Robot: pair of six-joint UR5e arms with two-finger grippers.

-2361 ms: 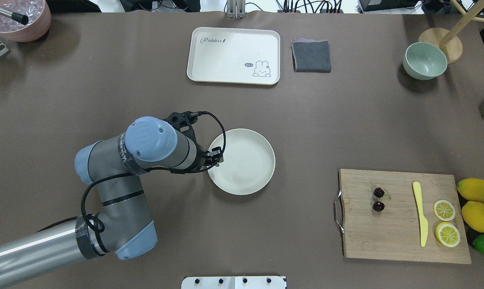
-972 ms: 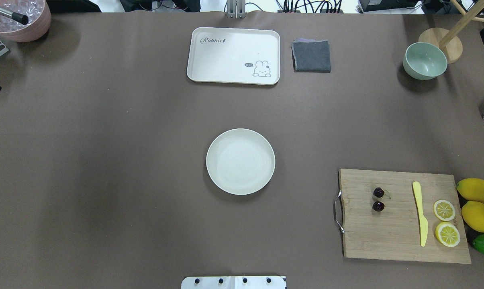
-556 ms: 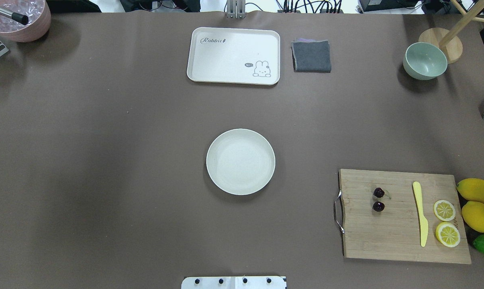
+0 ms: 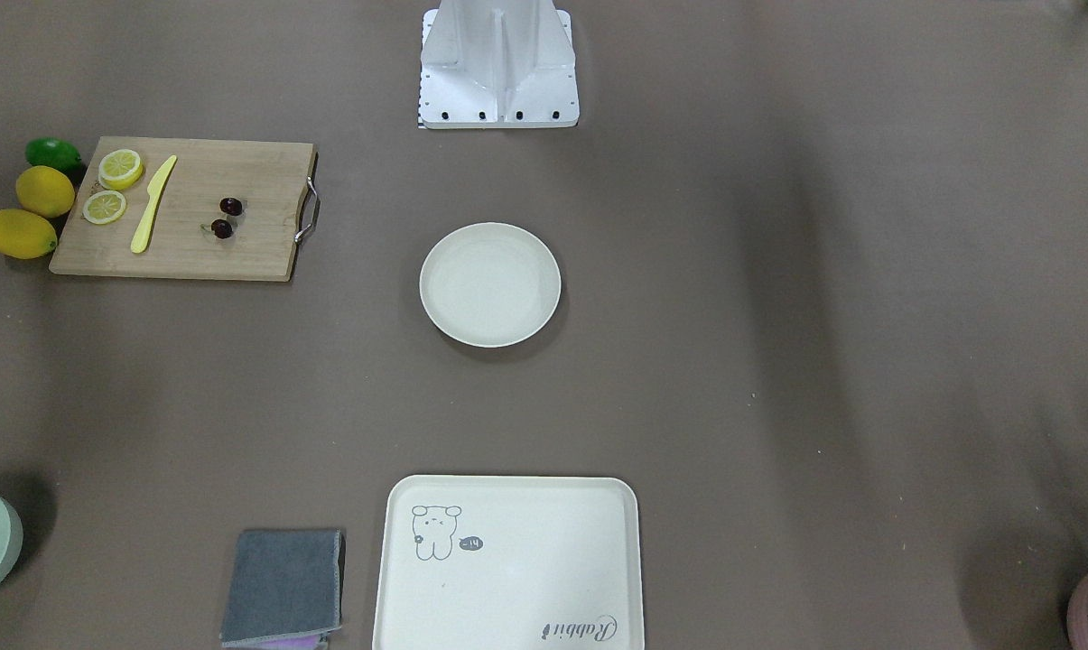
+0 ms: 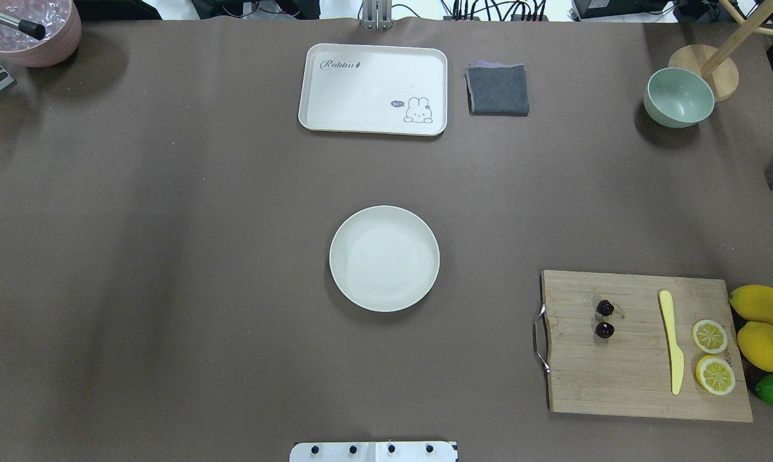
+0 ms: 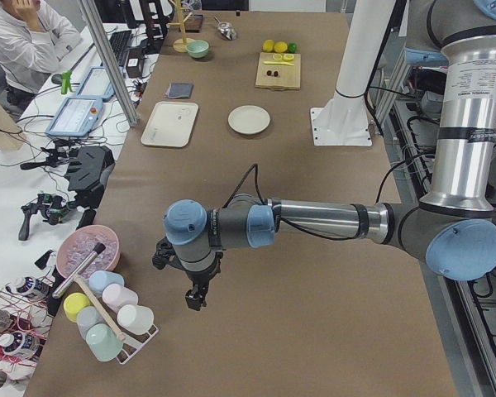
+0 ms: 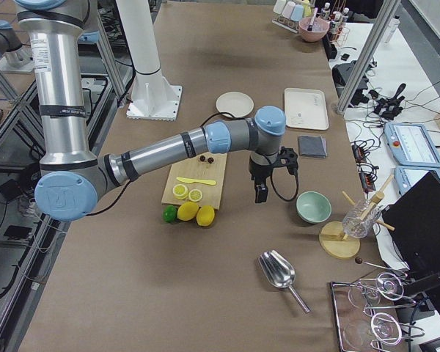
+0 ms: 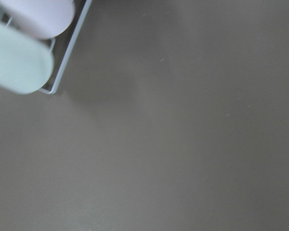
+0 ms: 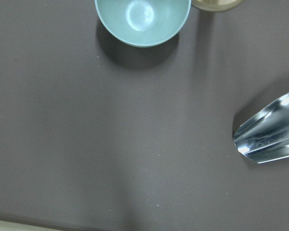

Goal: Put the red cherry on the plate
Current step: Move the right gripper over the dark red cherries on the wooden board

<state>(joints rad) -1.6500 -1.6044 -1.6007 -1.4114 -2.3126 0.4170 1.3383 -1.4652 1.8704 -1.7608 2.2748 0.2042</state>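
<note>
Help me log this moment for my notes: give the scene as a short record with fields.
red cherry: on the cutting board, beside the yellow knife, nothing gripping it
plate: empty, mid-table, apart from the board
left gripper: above bare table near the cup rack; open or shut unclear
right gripper: above the table between board and green bowl; open
task status: cherry not yet picked up

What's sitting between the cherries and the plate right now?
In the overhead view, only the cutting board surface, its metal handle and bare table separate the red cherry from the plate.
</note>
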